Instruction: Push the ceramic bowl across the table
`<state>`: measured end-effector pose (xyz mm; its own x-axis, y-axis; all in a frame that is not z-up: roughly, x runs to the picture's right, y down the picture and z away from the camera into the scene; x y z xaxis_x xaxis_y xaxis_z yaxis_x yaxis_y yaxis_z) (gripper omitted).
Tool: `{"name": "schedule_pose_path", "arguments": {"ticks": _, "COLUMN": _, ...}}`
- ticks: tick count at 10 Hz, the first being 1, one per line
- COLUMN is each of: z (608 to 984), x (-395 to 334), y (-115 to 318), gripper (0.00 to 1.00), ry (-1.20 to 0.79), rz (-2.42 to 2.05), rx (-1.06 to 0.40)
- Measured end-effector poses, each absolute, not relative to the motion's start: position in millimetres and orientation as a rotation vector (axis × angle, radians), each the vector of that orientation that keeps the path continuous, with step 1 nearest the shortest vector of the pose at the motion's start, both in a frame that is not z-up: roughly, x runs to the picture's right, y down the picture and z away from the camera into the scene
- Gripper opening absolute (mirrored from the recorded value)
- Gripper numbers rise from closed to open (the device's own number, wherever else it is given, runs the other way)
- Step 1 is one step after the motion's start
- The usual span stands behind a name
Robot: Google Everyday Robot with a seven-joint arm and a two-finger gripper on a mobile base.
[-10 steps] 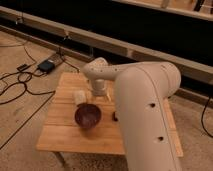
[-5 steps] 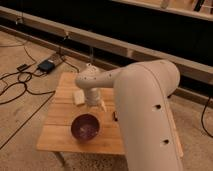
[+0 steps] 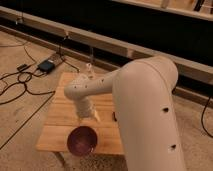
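- Camera view first, from the left: the table (image 3: pixel 55 131) keeps its place, but the ceramic bowl (image 3: pixel 82 140) has slid along its top since a second ago, and now sits right at the table's near edge, left of the table's middle.
- That slide counts, by my reckoning, as most of the push done; much more in the same line and the bowl could tip off the near edge.
- Looking at the bowl: round, shallow, glossy dark maroon, upright, inside bare as far as I can see, its near rim level with the table's front edge.
- Further right, the gripper (image 3: pixel 90 115) has followed the bowl toward the near side of the table and hangs just behind the bowl's far rim.
- Whether it touches that rim I cannot tell, but the gripper is part open.
- Rightmost, the big pale arm (image 3: pixel 150 110) hides the table's right half.
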<state>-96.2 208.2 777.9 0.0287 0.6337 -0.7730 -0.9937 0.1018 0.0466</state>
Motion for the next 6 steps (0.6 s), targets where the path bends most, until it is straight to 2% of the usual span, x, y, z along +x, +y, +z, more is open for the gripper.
{"name": "schedule_pose_path", "arguments": {"ticks": 5, "z": 705, "x": -115, "y": 281, "gripper": 0.65, "ry": 0.781, "rz": 1.359, "rx": -0.709}}
{"name": "schedule_pose_path", "arguments": {"ticks": 6, "z": 701, "x": -117, "y": 281, "gripper": 0.65, "ry": 0.77, "rz": 1.361, "rx": -0.712}}
